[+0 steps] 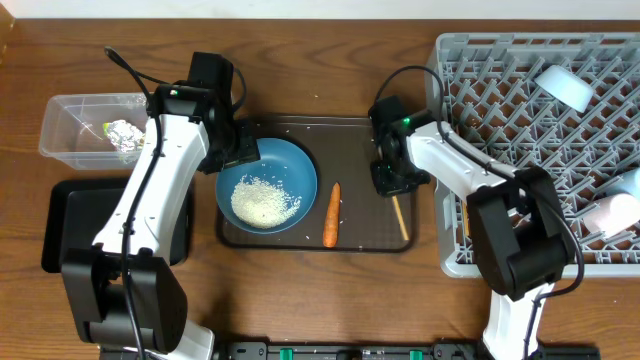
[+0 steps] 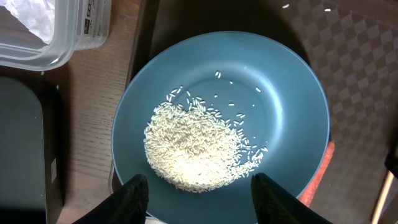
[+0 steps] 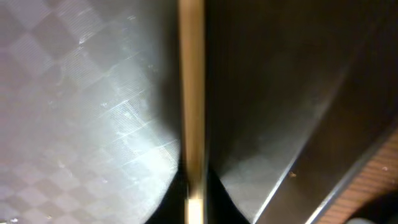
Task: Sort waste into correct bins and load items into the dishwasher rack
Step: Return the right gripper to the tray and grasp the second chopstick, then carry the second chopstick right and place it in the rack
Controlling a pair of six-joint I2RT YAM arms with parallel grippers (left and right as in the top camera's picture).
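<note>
A dark-blue bowl (image 1: 295, 165) holding a heap of rice (image 1: 264, 200) sits on the brown serving tray (image 1: 355, 140). My left gripper (image 1: 235, 150) hovers at the bowl's left rim, open. In the left wrist view its black fingers (image 2: 134, 199) stand wide apart over the near edge of the bowl (image 2: 280, 81), the rice (image 2: 193, 146) just ahead. An orange carrot (image 1: 331, 214) lies right of the bowl. My right gripper (image 1: 390, 180) is low on the tray, shut on a single wooden chopstick (image 1: 400, 215). The chopstick runs straight out from the right gripper (image 3: 196, 199).
A clear tub (image 1: 70, 125) with a foil ball (image 1: 125, 135) stands at the back left, with a black tray (image 1: 75, 215) in front of it. The grey dishwasher rack (image 1: 500, 70) fills the right side and holds a pale bowl (image 1: 565, 85) and another pale item (image 1: 615, 212).
</note>
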